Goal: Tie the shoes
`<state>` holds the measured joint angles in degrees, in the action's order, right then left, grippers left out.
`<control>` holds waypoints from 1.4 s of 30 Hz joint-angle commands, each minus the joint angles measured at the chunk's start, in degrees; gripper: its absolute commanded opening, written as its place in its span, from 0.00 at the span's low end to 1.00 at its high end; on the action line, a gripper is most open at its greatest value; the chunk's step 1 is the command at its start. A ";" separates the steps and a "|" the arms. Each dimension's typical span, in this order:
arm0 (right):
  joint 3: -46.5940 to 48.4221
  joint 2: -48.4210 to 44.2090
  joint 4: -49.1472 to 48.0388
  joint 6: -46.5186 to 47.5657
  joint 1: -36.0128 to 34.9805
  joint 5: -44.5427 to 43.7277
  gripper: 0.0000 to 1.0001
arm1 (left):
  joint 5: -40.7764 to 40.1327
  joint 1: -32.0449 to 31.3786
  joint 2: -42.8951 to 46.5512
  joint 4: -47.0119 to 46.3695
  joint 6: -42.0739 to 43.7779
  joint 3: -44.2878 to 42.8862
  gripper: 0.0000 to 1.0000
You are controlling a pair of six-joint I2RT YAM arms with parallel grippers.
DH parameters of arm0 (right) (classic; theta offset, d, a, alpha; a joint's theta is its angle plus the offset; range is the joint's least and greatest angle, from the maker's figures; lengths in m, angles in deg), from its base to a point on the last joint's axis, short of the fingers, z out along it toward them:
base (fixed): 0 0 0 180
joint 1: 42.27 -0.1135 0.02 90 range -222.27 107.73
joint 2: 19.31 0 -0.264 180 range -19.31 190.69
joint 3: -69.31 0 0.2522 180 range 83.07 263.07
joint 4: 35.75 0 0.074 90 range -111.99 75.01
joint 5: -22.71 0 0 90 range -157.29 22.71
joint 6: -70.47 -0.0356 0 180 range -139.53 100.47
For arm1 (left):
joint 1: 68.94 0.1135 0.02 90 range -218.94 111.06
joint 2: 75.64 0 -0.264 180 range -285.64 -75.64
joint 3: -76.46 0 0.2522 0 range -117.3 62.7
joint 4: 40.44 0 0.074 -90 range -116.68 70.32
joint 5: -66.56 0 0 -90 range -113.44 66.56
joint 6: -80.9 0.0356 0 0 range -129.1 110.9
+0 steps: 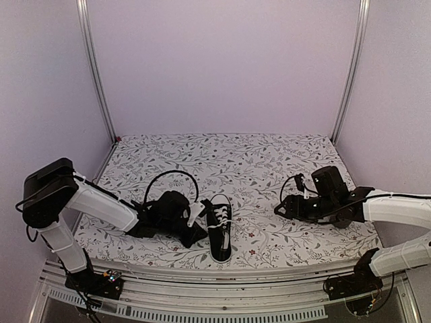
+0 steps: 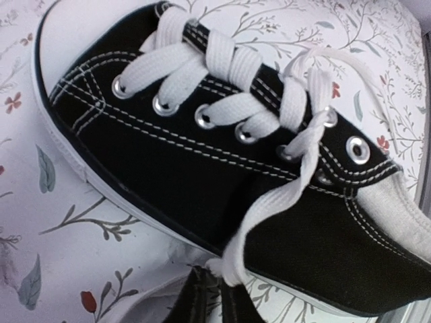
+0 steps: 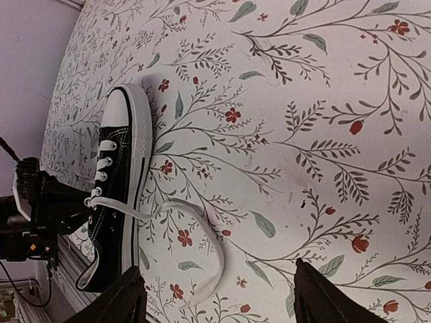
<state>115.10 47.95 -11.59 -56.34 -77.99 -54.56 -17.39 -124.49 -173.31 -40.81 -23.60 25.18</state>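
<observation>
A black low-top sneaker [image 1: 220,232] with white laces and white sole lies near the table's front edge. My left gripper [image 1: 196,214] sits right beside the shoe's left side. In the left wrist view the gripper [image 2: 219,297] is shut on the end of one white lace [image 2: 269,208], which runs slack from the upper eyelets down the shoe's side [image 2: 202,168]. My right gripper [image 1: 280,206] is open and empty, well right of the shoe. In the right wrist view its spread fingers [image 3: 121,299] frame the other lace [image 3: 210,232], lying loose and curved on the cloth beside the shoe [image 3: 114,195].
A floral tablecloth [image 1: 256,161] covers the table. Metal frame posts [image 1: 97,74] stand at the back corners with plain walls behind. A black cable loop [image 1: 172,175] arches over the left gripper. The table's metal front edge [image 1: 222,272] lies just beyond the shoe.
</observation>
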 commanded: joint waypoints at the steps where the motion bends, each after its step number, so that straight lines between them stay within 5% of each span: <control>1: -0.26 0.28 -3.16 0.46 -0.81 0.57 0.75 | -2.90 -1.07 -0.99 -0.21 3.06 -1.90 0.02; 11: 1.51 2.50 2.60 -1.79 -6.20 -4.74 0.70 | 0.91 -1.07 6.26 12.34 2.09 -8.91 0.00; 24: 11.22 18.15 12.32 -12.46 -18.32 -16.75 0.51 | 12.54 -0.24 4.48 28.79 5.47 -21.45 0.00; 33: 16.87 25.70 16.47 -14.15 -20.97 -19.79 0.41 | 17.03 2.48 4.16 25.33 5.89 -21.20 0.00; 42: 12.84 23.79 15.06 -18.61 -20.21 -21.00 0.04 | 16.21 3.42 6.44 25.08 7.88 -20.40 0.00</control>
<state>131.01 73.99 3.62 -72.15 -98.87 -74.31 -1.76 -121.93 -168.85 -14.43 -17.37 4.07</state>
